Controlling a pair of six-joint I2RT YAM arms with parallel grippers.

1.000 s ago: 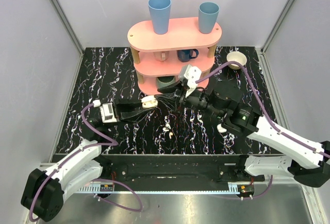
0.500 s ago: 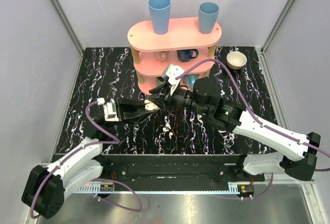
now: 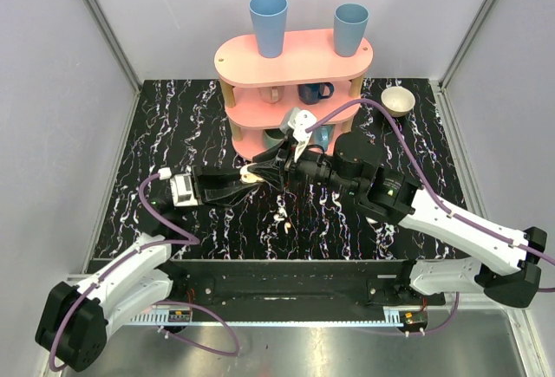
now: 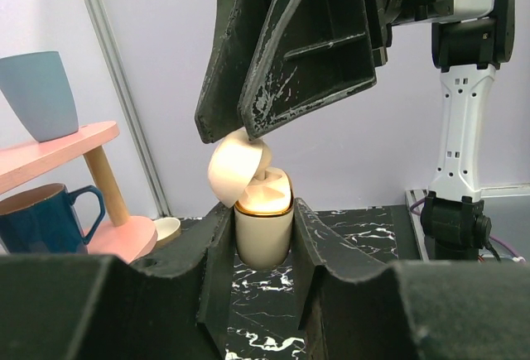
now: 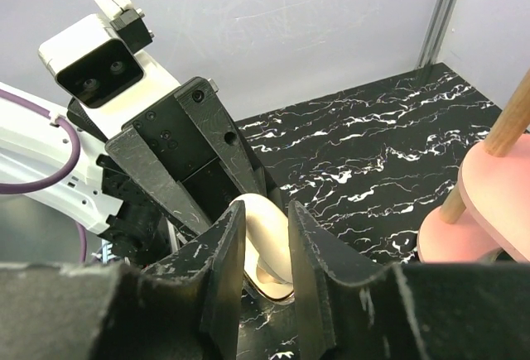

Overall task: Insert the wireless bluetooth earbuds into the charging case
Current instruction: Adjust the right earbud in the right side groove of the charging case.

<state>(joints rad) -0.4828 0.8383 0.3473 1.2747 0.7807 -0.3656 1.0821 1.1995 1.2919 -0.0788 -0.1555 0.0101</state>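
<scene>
1. Two tiny cream earbuds (image 3: 279,218) lie loose on the black marble table (image 3: 173,134), side by side, at about 5 o'clock from the charging case (image 3: 251,173) and clear of both arms.
2. The case stands upright in the left wrist view, cream body (image 4: 263,229) below and its lid (image 4: 238,165) swung open, tipped toward 10 o'clock. Something pale sits in the mouth, but I cannot tell what.
3. The left gripper (image 4: 263,248) is clamped on the case body, one finger pressed on each side.
4. The right gripper (image 4: 248,132) comes in from 3 o'clock, fingertips touching the top of the lid. In its own view the fingers (image 5: 228,248) flank the cream shell (image 5: 267,232); I cannot tell whether they are pinching it.
5. Beyond, at 1 o'clock from the case, stands a pink tiered shelf (image 3: 295,56) with two blue cups (image 3: 268,23) on top and a navy mug (image 3: 314,92) on a lower tier.
6. A cream bowl (image 3: 398,100) sits at 2 o'clock, near the table's far right corner.
</scene>
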